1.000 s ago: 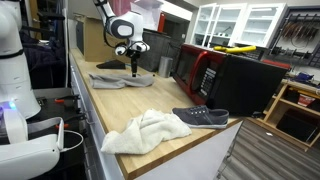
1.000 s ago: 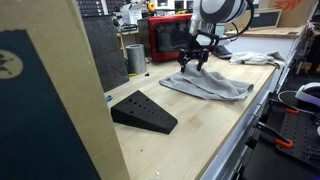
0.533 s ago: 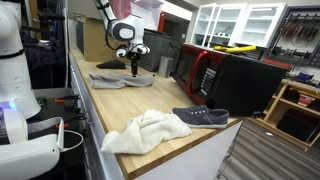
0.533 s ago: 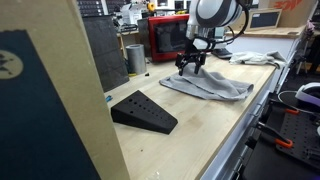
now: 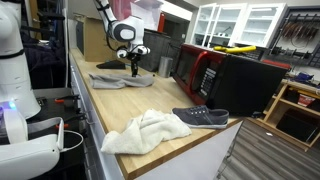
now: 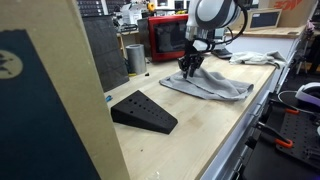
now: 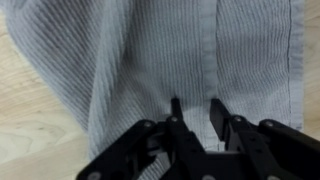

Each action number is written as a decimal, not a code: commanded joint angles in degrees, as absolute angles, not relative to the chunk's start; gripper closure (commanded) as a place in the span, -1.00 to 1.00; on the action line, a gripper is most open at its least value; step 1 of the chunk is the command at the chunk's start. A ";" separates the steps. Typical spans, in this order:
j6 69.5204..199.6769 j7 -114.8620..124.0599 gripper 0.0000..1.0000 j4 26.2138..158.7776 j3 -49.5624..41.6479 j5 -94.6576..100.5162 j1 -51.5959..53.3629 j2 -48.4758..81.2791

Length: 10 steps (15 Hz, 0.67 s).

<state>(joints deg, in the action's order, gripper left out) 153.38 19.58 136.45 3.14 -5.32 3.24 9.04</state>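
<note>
- Grey striped cloth (image 7: 170, 50) lies rumpled on wooden surface (image 6: 230, 120), directly beneath gripper (image 7: 195, 108).
- Jaws partly open, just above the cloth; cloth's length runs away from them.

Items counted on the bench: one grey cloth (image 5: 122, 79), one white towel (image 5: 146, 131), one dark shoe (image 5: 200, 117), one black wedge block (image 6: 143, 111), one red microwave (image 6: 167, 38), one metal cup (image 6: 136, 57).

Exterior views face along counter (image 5: 100, 110) from opposite ends, wrist view looks close down.
</note>
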 commanded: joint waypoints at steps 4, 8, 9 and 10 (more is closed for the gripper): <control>153.44 20.25 1.00 136.59 1.88 -2.29 4.34 9.52; 153.42 20.02 1.00 137.16 1.87 -1.61 4.49 8.91; 153.49 19.87 1.00 137.31 1.96 -1.55 4.57 8.30; 153.61 19.83 1.00 137.43 2.02 -1.42 4.69 7.81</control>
